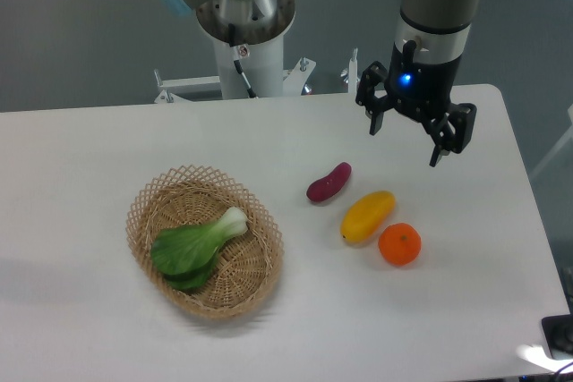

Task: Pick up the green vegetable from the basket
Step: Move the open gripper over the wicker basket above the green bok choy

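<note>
White counter (pixel 269 328) against grey floor. Tool (pixel 414 142) hangs with jaws wide, empty. Green vegetable (pixel 192 246) lies in basket (pixel 150 199), well apart from it.

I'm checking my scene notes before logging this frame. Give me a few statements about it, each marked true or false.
1. The bok choy lies in the basket. True.
2. The gripper holds the bok choy. False: it is open, empty, above the table's far right side.
3. The orange sits beside the yellow fruit. True.
4. The purple vegetable is in the basket. False: it lies on the table, right of the basket.
5. The bok choy's pale stem points toward the upper right. True.
</note>
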Controlling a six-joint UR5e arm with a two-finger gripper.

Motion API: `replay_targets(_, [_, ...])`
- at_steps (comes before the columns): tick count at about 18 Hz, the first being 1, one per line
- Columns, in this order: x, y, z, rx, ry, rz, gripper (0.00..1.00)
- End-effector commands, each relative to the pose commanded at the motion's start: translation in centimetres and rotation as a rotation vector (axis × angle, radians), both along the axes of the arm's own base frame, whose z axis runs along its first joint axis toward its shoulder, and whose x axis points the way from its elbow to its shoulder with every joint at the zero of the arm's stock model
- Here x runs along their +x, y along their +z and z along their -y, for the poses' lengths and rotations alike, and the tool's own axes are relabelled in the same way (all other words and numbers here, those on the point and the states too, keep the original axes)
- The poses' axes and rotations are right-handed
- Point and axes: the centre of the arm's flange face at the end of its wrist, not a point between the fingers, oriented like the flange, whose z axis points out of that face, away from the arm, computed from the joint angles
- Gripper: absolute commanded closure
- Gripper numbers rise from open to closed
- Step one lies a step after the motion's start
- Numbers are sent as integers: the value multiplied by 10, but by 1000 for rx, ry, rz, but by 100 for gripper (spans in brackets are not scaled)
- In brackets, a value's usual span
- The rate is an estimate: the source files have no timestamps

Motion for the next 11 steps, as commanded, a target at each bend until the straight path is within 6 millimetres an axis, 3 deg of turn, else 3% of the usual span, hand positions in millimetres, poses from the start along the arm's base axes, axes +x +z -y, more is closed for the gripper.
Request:
replay_targets(7, [5, -9, 1, -8, 4, 16, 0])
replay_targets(9, [13, -12, -7, -13, -7, 21, 0])
replay_targets(11, [18, -25, -7, -24, -9, 45, 0])
